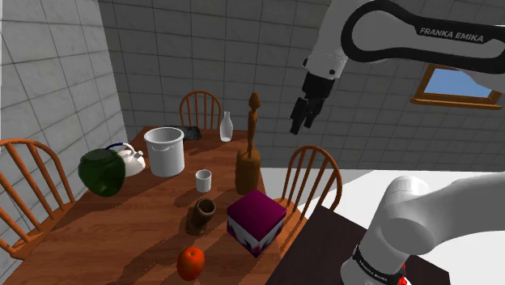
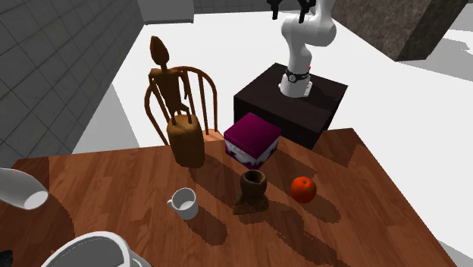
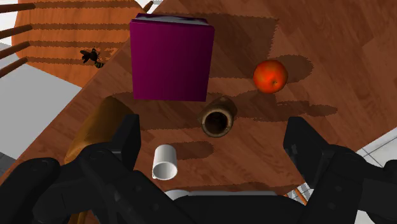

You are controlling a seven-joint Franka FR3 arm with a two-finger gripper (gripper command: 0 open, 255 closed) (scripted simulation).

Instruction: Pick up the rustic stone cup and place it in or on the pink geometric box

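FRANKA EMIKA arm [image 1: 356,24] — gripper [image 1: 303,125] spread.

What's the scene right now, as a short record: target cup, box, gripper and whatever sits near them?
cup: brown cup, opening upward, on the table, not held
box: magenta box, beside the cup, not touching it
gripper: gripper in the air above the table, fingers apart, empty
nearby: orange, small white cup, wooden figure
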